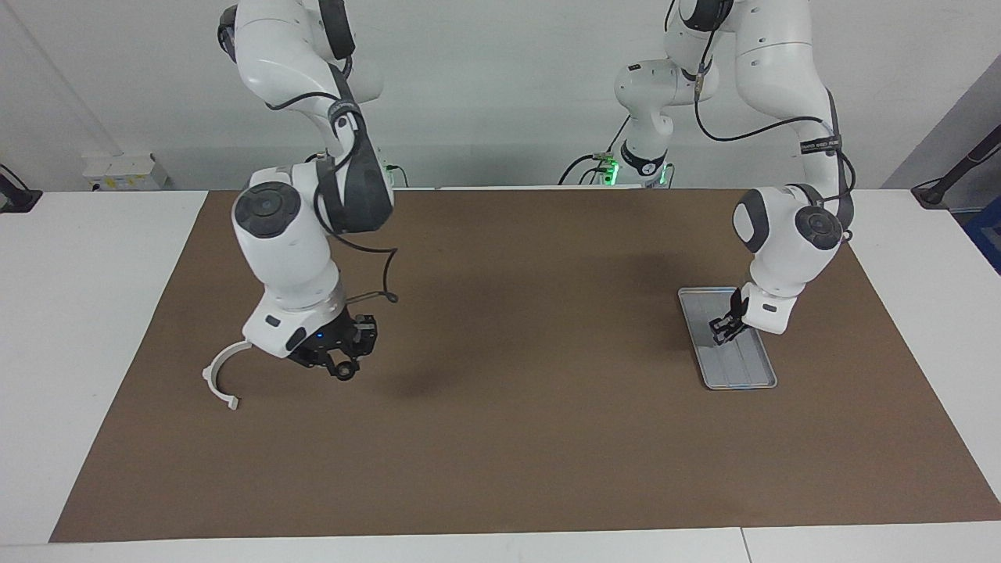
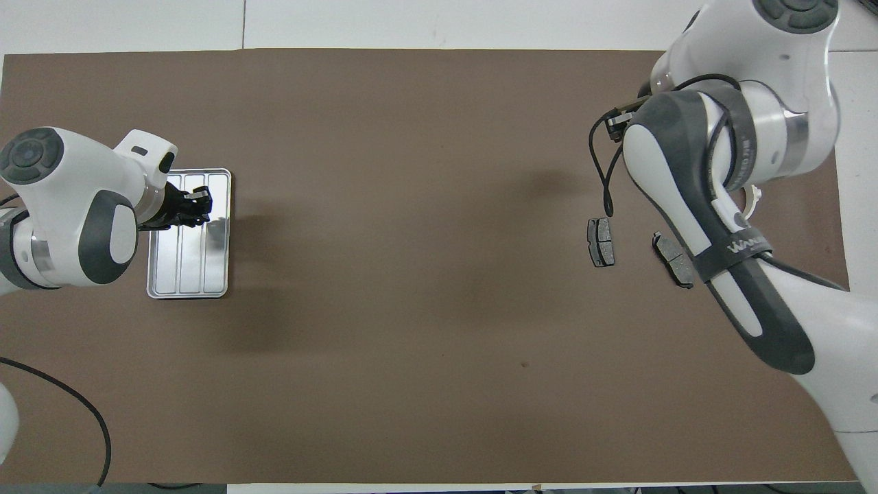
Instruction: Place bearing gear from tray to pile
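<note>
The silver ridged tray (image 1: 743,374) lies toward the left arm's end of the table and holds no parts; it also shows in the overhead view (image 2: 188,274). My left gripper (image 1: 723,332) hangs low over the tray's nearer half, as the overhead view (image 2: 200,206) also shows, and is most likely shut on something small. My right gripper (image 1: 342,366) is shut on a small dark ring-shaped bearing gear (image 1: 342,372), high above the mat beside the pile's white half-ring bracket (image 1: 215,377). The pile's two dark brake pads (image 2: 601,241) (image 2: 673,261) lie nearer the robots than the bracket (image 2: 754,195).
A brown mat (image 1: 508,438) covers the table's middle, with white table surface around it. The right arm hides most of the bracket and the gear in the overhead view, and hides the brake pads in the facing view. A black cable (image 2: 82,412) loops near the left arm's base.
</note>
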